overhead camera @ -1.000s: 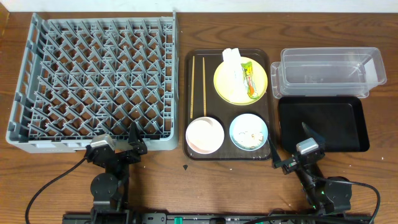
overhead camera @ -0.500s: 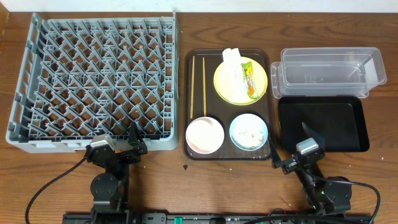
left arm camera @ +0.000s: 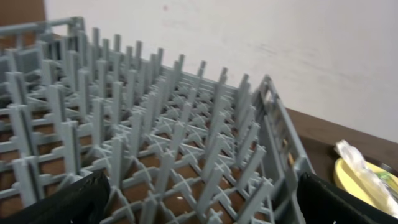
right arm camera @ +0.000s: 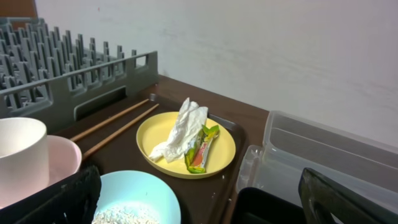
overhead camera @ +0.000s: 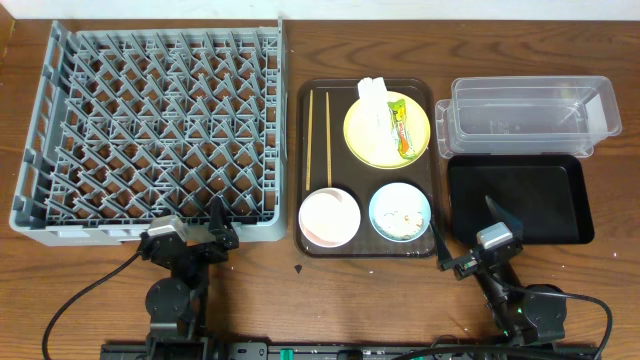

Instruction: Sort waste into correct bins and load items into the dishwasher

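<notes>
overhead view of a wooden bench (overhead camera: 330, 300) with two robot arms at its near edge. a large grey dish rack (overhead camera: 160, 120) with rows of upright pegs fills the left side, with nothing in it. just right of it lies a dark brown serving tray (overhead camera: 340, 165). on this tray, two wooden chopsticks (overhead camera: 327, 138) lie side by side along the left edge. a round yellow plate (overhead camera: 370, 135) sits at the far right, with a crumpled white napkin (overhead camera: 373, 92) at its far edge and a green-and-orange snack wrapper (overhead camera: 402, 130) beside the napkin. at the near end are a pinkish-white bowl (overhead camera: 329, 218), with a small white cup (right arm camera: 22, 158) that seems to stand inside it, and a light blue bowl (overhead camera: 376, 212) holding white rice-like scraps (overhead camera: 403, 215). to the right of the serving tray, a clear plastic tub (overhead camera: 530, 115) stands behind a shallow black tray (overhead camera: 520, 200), the two touching. the left hand (left arm camera: 199, 193) hangs at the rack's near edge, fingers spread wide, holding nothing. the right hand (right arm camera: 199, 199) hangs near the serving tray's near right corner, also spread wide and holding nothing.
</notes>
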`<control>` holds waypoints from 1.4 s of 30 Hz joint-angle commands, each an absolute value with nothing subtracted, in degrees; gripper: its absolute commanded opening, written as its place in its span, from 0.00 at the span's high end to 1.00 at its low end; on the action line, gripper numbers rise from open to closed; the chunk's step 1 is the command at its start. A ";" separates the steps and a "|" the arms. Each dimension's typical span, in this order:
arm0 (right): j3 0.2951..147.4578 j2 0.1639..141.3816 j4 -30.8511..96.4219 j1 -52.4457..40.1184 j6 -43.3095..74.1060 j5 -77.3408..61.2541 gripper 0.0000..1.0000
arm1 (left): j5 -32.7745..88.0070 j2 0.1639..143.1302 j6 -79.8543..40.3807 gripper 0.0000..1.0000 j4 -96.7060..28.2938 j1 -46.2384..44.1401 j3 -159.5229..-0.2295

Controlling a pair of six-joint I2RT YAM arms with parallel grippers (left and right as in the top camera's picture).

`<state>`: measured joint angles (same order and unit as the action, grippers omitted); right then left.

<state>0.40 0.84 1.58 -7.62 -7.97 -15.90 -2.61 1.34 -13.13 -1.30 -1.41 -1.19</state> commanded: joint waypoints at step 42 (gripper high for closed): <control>77.19 81.14 52.77 -20.21 6.50 -29.26 0.05 | 27.22 51.94 -13.43 0.02 -53.49 -1.69 -65.06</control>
<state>76.55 78.81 51.64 -14.41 5.06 -34.22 26.06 52.03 -13.34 -53.45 -1.41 -63.77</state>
